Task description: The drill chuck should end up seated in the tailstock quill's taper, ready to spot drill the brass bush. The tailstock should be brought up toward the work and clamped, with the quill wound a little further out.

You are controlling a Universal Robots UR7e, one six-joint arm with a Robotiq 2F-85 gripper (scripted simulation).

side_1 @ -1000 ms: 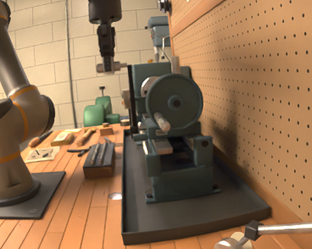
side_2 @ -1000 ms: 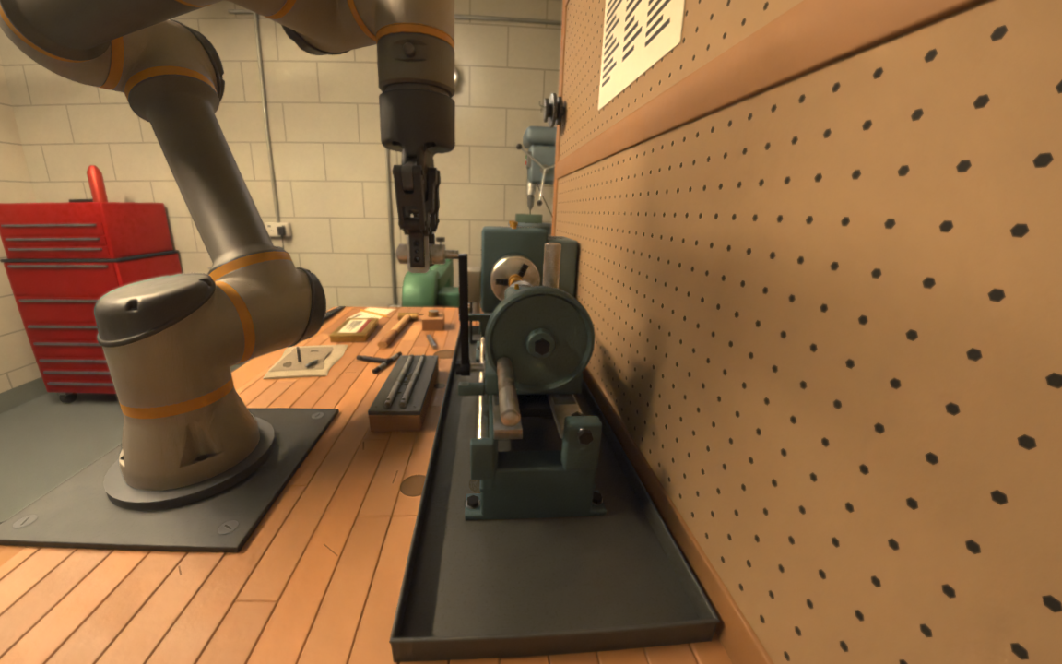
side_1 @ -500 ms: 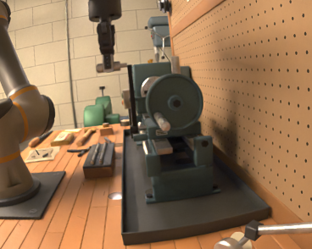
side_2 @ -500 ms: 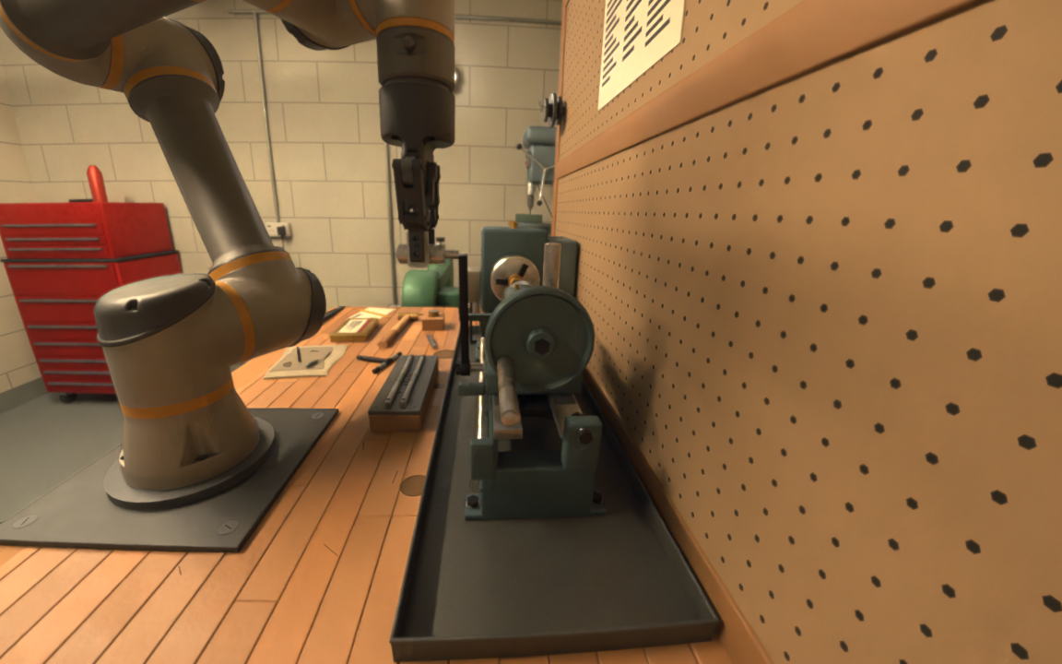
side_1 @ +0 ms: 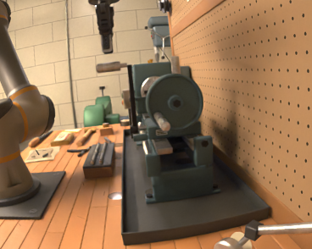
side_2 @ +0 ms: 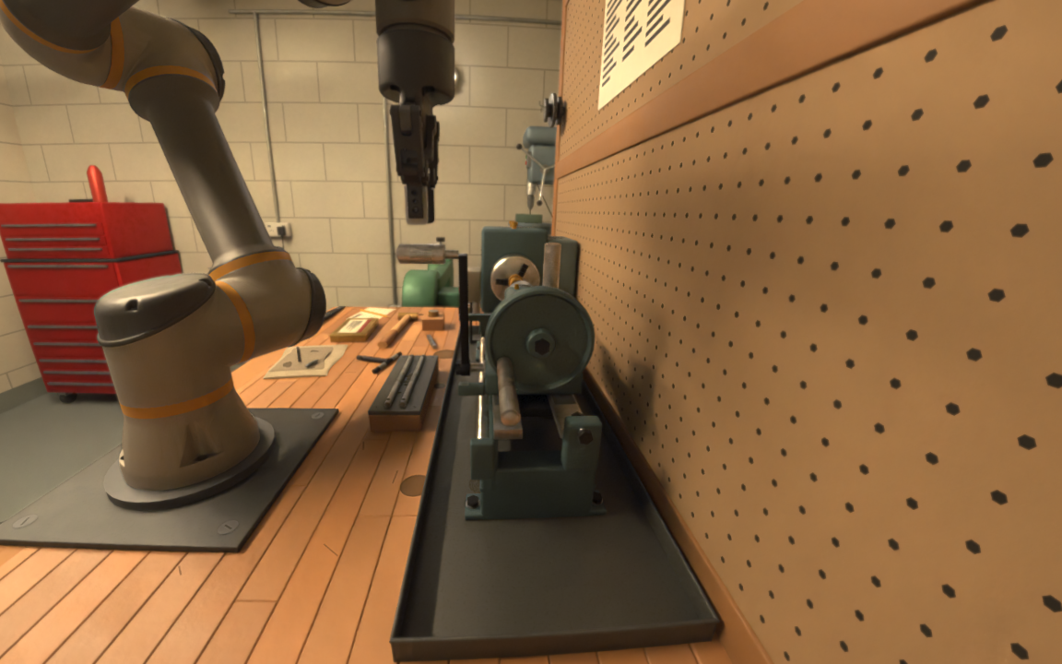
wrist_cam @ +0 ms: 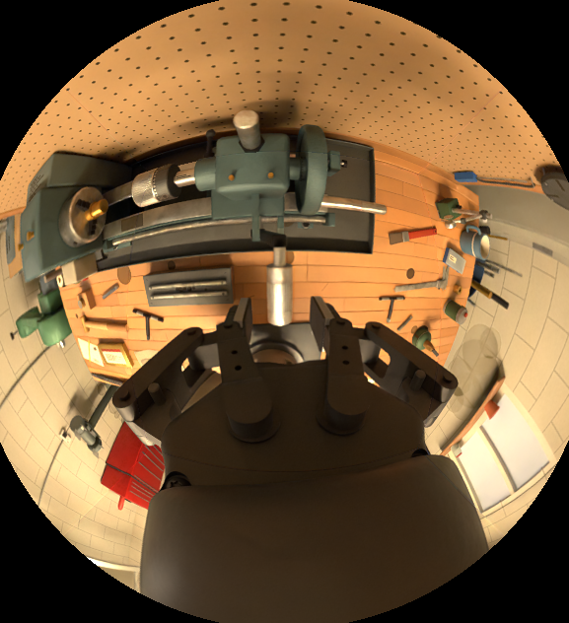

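The drill chuck (wrist_cam: 149,189) is hidden behind the tailstock from the side cameras; the wrist camera shows its knurled body on the quill, pointing at the brass bush (wrist_cam: 95,210) in the lathe chuck (wrist_cam: 80,215). The green tailstock (side_1: 173,127) (side_2: 531,363) (wrist_cam: 251,174) sits on the bed with its handwheel (side_1: 174,101) (side_2: 539,340) facing outward. Its clamp lever's handle (side_1: 110,66) (side_2: 424,252) (wrist_cam: 279,293) sticks out toward the bench side. My gripper (side_1: 105,47) (side_2: 418,211) (wrist_cam: 279,317) hangs above that handle, open and holding nothing.
The black drip tray (side_1: 189,203) (side_2: 535,562) lies under the lathe along the pegboard wall (side_2: 849,330). A block of tool bits (side_1: 100,159) (side_2: 405,388) and small hand tools lie on the wooden bench to the left. My arm's base (side_2: 188,413) stands beside them.
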